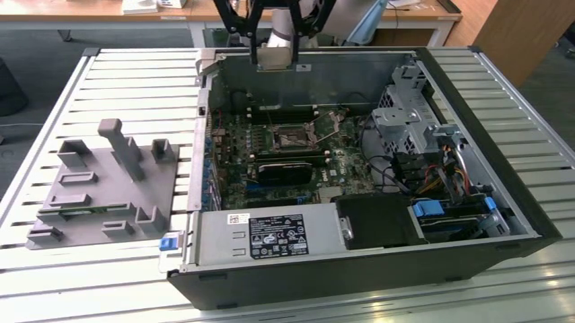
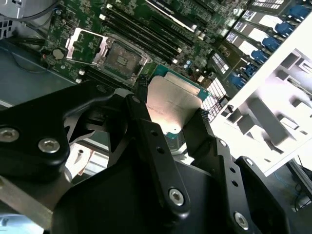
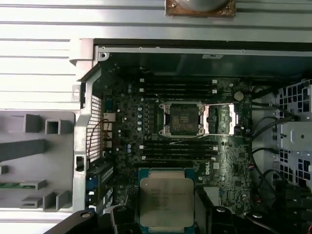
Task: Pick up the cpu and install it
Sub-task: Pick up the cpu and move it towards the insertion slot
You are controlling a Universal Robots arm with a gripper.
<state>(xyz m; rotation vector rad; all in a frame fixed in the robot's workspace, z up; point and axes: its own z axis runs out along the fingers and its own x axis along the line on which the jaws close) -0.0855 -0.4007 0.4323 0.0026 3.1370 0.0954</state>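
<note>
- Silvery-grey square metal cpu chip with a pale rim [image 2: 175,102] is clamped by its opposite edges between the two black fingers [image 2: 151,136] of the gripper [image 2: 170,105]; it touches nothing else.
- Pick-up looks done. The step in hand appears to be the carry toward the dark, metal-framed square socket [image 3: 184,118] on the green motherboard [image 3: 129,141].
- In the exterior view, the gripper hangs over the far rim of the open black computer case [image 1: 359,269], above the board and well apart from the socket.
- In the first wrist view, the socket's retaining frame lies swung open beside it.
- Seating would likely call for centring over the socket, matching the chip's orientation to it, and keeping the chip level.
- Grey plastic tray [image 1: 85,202] rests on the slatted metal desk [image 1: 134,87], beside the case at the exterior view's left.
</note>
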